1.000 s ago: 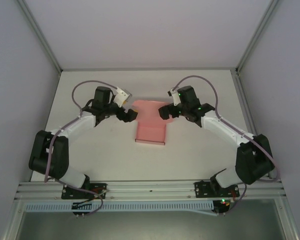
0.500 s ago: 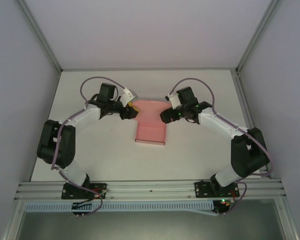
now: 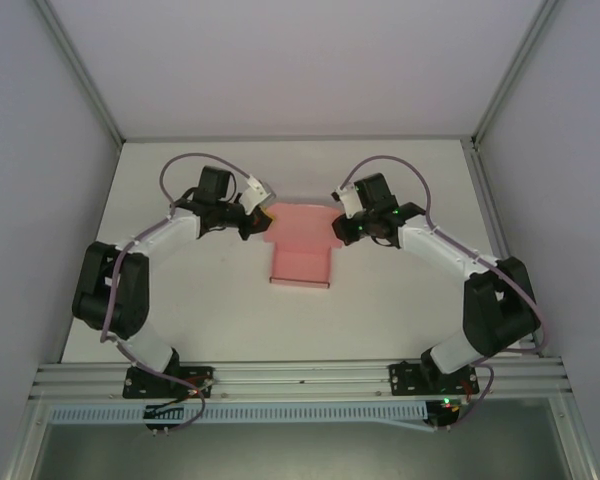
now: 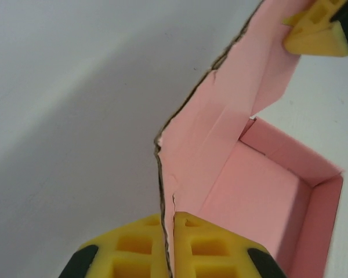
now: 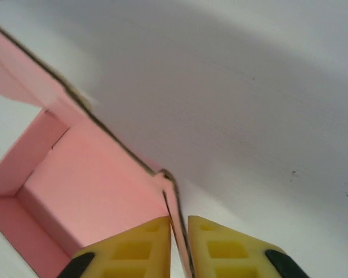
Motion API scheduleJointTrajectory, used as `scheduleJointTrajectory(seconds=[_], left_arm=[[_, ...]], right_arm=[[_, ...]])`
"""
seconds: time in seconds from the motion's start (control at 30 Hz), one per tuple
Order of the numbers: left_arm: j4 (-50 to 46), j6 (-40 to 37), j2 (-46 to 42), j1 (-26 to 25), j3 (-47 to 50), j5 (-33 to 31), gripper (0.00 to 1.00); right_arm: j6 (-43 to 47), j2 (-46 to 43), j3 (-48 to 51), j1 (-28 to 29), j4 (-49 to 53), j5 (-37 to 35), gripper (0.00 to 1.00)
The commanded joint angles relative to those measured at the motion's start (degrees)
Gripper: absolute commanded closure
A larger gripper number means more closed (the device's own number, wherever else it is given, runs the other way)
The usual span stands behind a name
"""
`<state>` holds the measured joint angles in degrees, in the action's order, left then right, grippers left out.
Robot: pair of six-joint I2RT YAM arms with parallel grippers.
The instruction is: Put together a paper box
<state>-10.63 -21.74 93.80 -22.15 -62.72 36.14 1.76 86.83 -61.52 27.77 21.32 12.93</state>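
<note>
Mid-frame, the pink thin-card paper box (image 3: 300,262) has its rear flap (image 3: 298,213) running left-right, with the left gripper (image 3: 264,216) and right gripper (image 3: 338,228) each clamped on opposite ends.

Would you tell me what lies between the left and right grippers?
The paper box, seen from the top view; left gripper and right gripper each pinch its flap.

The box (image 3: 300,262) lay on the surface (image 3: 400,310) midway between the two arms, its tray end nearer their bases and its wide flap behind, toward the far wall. The left hand (image 3: 264,216) sat at the flap's left edge and the right hand (image 3: 337,229) at its right edge, facing each other across it. Each pinched the flap's edge between its fingers.
</note>
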Motion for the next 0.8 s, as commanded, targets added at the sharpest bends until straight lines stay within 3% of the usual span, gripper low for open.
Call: scheduleJointTrajectory(seconds=[0.0,0.1,0.17,0.27,0.43,0.57,0.77], left_arm=[[3.02,7.27,-4.32,-2.29,0.87,-11.13,1.0],[7.13,14.81,-7.29,-5.24,2.47,-20.66,1.0],[9.22,20.72,-8.94,-7.17,3.38,-27.45,1.0],[10.47,31.65,-9.52,-8.23,3.52,-29.74,1.0],[12.48,44.35,-7.85,-12.15,2.38,-47.75,1.0],[15.37,53.86,-5.63,-14.21,1.42,-52.61,1.0],[22.01,59.24,-2.13,-16.3,2.23,-57.0,1.0]], right_arm=[[-2.61,-2.61,-0.43,0.21,-0.31,-2.48,0.91],[-6.19,-3.72,0.17,2.2,-4.63,-7.92,0.97],[-9.17,-3.82,-0.23,4.31,-6.69,-15.43,0.98],[-15.64,-3.0,-0.59,7.26,-11.4,-25.44,0.99],[-29.97,-1.69,2.18,9.14,-24.22,-29.71,1.0],[-36.97,0.41,1.91,11.38,-27.89,-36.68,1.0],[-41.17,3.14,4.5,11.76,-34.71,-38.52,1.0]])
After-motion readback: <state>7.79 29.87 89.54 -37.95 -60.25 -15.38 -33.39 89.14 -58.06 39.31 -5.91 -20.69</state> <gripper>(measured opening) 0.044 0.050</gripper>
